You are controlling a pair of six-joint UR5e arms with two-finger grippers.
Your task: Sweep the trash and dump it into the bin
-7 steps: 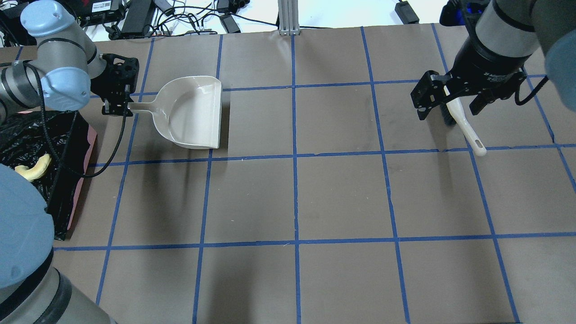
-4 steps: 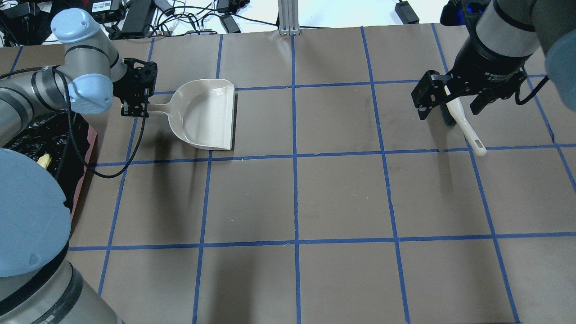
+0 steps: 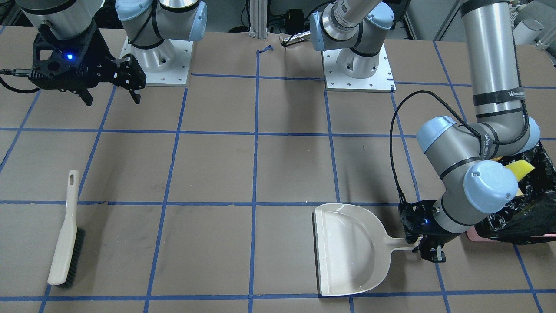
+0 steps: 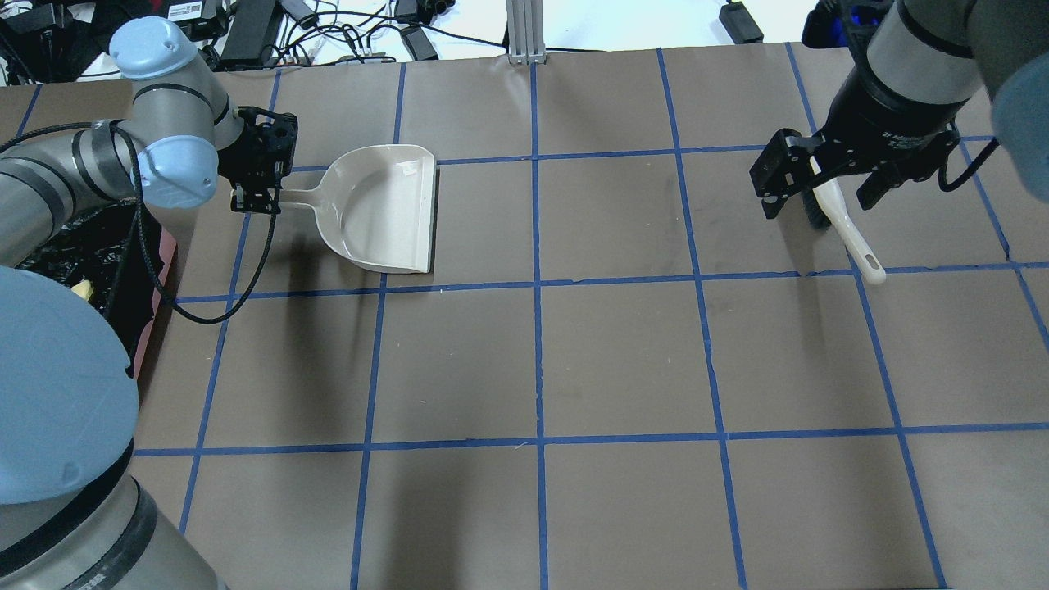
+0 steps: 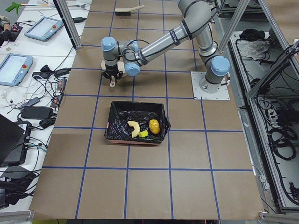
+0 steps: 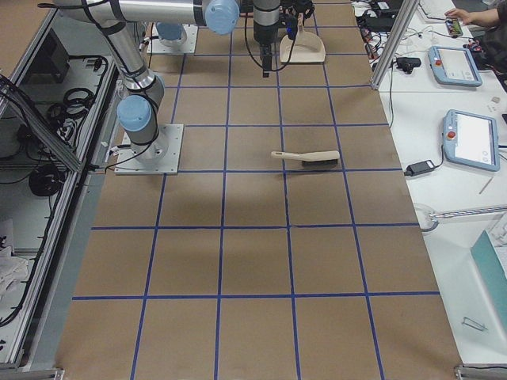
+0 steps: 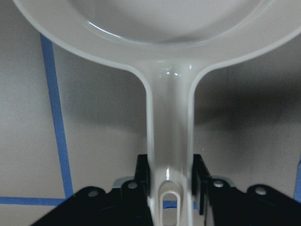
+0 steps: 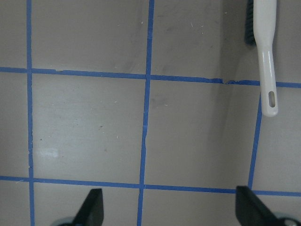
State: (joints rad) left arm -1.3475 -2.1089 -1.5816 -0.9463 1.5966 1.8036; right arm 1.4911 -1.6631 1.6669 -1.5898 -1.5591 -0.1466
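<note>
My left gripper [image 4: 258,197] is shut on the handle of the beige dustpan [image 4: 385,209], which lies level and empty at the table's surface, right of the bin [image 4: 90,246]. The grip shows in the left wrist view [image 7: 170,188] and the front view [image 3: 428,254]. The bin [image 5: 117,126] is pink-edged with a black bag. It holds the tan croissant [image 5: 134,128], the golden-brown lump [image 5: 154,125] and the yellow-green wedge [image 5: 143,134]. My right gripper [image 4: 819,205] is open and empty, held above the brush [image 4: 848,238].
The beige brush with dark bristles [image 3: 65,243] lies flat on the table at my far right, handle pointing toward me [image 8: 265,56]. Cables and power bricks [image 4: 328,33] lie beyond the table's far edge. Blue tape lines grid the brown table.
My left gripper has carried the dustpan to the right, away from the bin, and levelled it. The right arm and the brush have not moved.
</note>
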